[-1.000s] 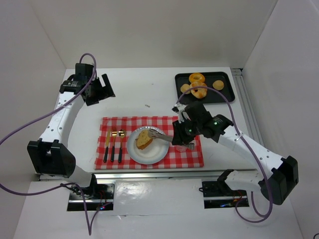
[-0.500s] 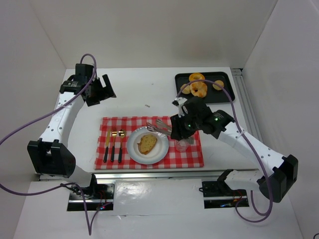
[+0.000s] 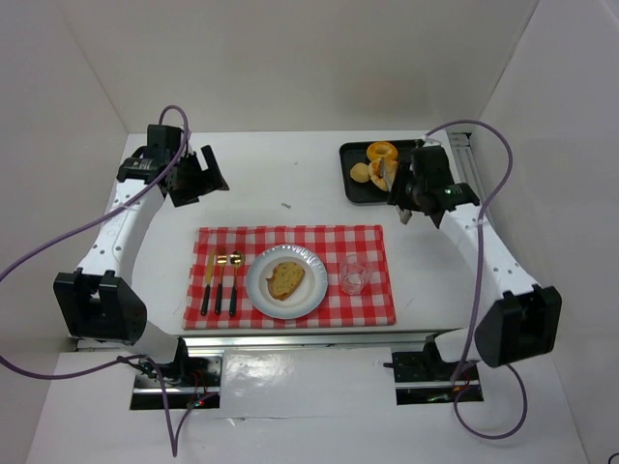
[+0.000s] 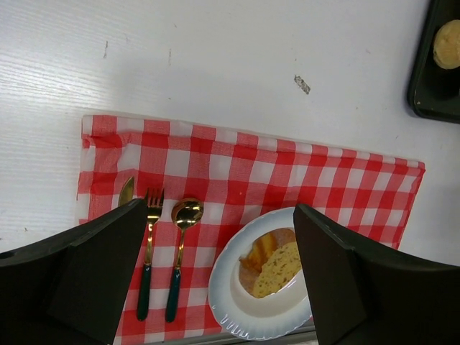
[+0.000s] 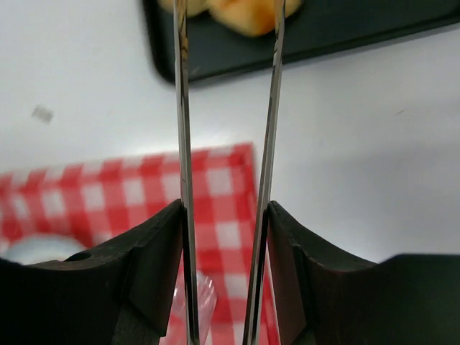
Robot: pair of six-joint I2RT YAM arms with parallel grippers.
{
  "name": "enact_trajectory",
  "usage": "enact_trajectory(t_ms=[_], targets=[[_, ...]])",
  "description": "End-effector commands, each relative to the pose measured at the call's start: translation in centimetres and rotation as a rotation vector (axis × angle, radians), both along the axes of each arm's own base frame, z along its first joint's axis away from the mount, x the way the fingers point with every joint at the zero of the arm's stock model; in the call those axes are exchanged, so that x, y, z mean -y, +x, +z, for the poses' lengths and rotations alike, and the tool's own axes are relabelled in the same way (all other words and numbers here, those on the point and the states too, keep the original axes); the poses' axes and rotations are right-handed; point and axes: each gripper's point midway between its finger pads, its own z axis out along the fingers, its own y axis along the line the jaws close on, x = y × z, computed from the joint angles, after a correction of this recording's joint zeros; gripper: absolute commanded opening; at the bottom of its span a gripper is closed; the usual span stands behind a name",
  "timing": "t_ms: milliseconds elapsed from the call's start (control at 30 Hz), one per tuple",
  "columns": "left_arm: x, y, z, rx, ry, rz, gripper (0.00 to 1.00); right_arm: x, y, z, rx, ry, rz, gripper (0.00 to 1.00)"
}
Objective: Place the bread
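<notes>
R gripper clasps 1 pair tongs; L gripper spread, empty; 1 bread slice on 1 plate.

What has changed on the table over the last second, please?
The right gripper, holding tongs, released the bread slice onto the plate, then swung away to the black tray. The left gripper, cutlery and glass stayed put.

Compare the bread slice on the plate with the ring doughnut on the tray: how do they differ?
The bread slice is flat and solid; the doughnut has a hole. The bread slice lies alone on the white plate; the doughnut shares the black tray with other pastries. Both are golden-brown.
</notes>
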Motion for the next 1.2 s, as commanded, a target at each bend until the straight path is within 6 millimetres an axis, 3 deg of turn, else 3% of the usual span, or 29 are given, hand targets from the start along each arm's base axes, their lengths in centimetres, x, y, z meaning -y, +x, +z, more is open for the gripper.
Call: enact_trajectory(t_ms=[0,33,167,267,367,400,467,600,700,800,1033,1067,1133,1167], targets=[[0.8,0.3,0.0,0.022,-0.021,-0.043,0.96,4.4,5.4,-0.6,0.085,0.039,-0.191,0.55],[0.8,0.3,0.0,0.022,-0.021,-0.043,0.96,6.1,6.2,-1.1,0.081,0.036,-0.234,0.55],[0.8,0.3,-0.1,0.024,-0.002,-0.047,0.96,8.9,9.4,-3.7,0.023,-0.002,-0.290,0.58],[1.0,0.2,-0.8,0.006,0.006,-0.050,0.96,10.3,10.2,-4.9,-0.011,-0.009,-0.313,0.59],[0.8,0.4,-1.2,-0.005,0.009,-0.037,0.96,10.8,11.4,-4.7,0.008,0.015,-0.301,0.59],[0.9,0.4,-1.3,-0.005,0.019,-0.037,0.96,11.3,11.5,-5.8,-0.018,0.012,-0.311,0.60],[0.5,0.7,-2.1,-0.025,0.043,-0.019,0.96,11.8,12.1,-6.0,-0.013,0.013,-0.322,0.60],[1.2,1.3,-3.2,-0.046,0.090,-0.015,0.96,12.2,13.3,-7.0,-0.025,0.018,-0.325,0.60],[3.3,1.1,-4.3,-0.083,0.140,-0.060,0.96,12.3,14.1,-7.9,-0.037,0.030,-0.319,0.60],[5.2,0.7,-5.5,-0.122,0.163,-0.108,0.96,12.4,15.0,-8.7,-0.048,0.030,-0.319,0.57],[7.4,0.2,-6.6,-0.147,0.170,-0.148,0.96,12.6,14.8,-7.6,-0.014,0.018,-0.318,0.26],[8.0,0.0,-7.0,-0.156,0.174,-0.164,0.97,12.6,14.8,-6.2,0.015,0.021,-0.318,0.19],[9.0,-0.4,-7.4,-0.169,0.158,-0.208,0.97,12.6,14.3,-5.3,0.032,0.015,-0.312,0.13],[9.6,-0.6,-7.4,-0.170,0.152,-0.225,0.97,12.5,13.8,-3.9,0.050,0.017,-0.312,0.11]])
